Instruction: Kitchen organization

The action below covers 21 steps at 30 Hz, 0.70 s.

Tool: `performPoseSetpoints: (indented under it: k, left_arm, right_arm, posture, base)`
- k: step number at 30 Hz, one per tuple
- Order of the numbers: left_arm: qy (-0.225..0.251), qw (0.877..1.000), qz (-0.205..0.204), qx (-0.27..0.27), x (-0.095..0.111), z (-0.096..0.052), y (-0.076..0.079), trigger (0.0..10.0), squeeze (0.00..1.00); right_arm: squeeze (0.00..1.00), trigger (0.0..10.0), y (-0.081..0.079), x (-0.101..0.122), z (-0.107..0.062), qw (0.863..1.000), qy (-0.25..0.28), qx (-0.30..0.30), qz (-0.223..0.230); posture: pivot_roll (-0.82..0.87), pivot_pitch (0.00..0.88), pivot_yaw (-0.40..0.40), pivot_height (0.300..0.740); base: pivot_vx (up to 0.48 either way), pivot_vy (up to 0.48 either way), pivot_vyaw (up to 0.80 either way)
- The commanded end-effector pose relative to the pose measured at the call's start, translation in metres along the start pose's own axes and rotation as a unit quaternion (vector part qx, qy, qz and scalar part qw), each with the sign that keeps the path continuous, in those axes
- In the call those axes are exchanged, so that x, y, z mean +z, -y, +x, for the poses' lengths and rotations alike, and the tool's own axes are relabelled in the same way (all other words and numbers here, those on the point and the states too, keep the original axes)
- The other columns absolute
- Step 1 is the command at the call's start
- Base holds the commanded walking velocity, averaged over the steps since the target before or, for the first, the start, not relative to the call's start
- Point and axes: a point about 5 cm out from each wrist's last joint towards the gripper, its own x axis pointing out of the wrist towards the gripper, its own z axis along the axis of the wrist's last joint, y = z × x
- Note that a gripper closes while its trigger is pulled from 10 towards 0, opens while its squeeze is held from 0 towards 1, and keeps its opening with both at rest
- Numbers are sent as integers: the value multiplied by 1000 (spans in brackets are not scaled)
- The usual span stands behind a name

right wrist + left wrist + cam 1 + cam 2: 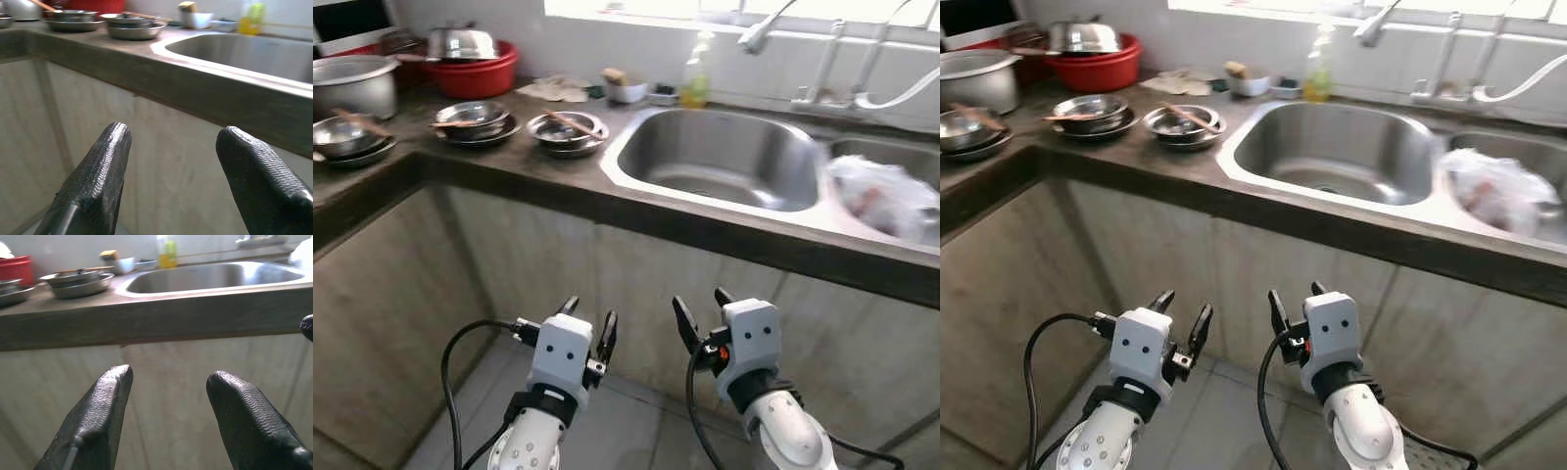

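The dark countertop (509, 166) carries steel bowls (570, 130) at eleven o'clock, nearer the left gripper (588, 335); right gripper (701, 315) likewise spread, empty.

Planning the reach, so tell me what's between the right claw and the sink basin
In the right wrist view, the dark counter edge and the sink rim lie beyond the open right claw; nothing else intervenes.

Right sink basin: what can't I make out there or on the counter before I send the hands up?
- White plastic bag in the right basin: blurred, contents unclear.
- Steel pot: cut off by the head view's left edge.
- Red basin: a steel lid covers its inside.
- Bowls with utensils: too small to tell if dirty.
- Soap bottle: label washed out.
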Motion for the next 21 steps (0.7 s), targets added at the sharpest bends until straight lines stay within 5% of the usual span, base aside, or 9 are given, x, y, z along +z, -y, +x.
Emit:
performPoseSetpoints:
  k: [1, 21]
  left_arm:
    - [-3, 1000, 3, -2, 0, 0, 2, 10000, 0]
    - [-5, 1000, 5, -5, -2, 2, 2, 10000, 0]
  right_arm:
    - [0, 10000, 0, 0, 1, 1000, 1, 3, -5]
    - [0, 10000, -2, -5, 1, 1000, -2, 12, -12]
  posture:
    - [144, 71, -34, 740]
    - [141, 56, -35, 740]
  base:
    - [304, 0, 800]
    - [318, 0, 800]
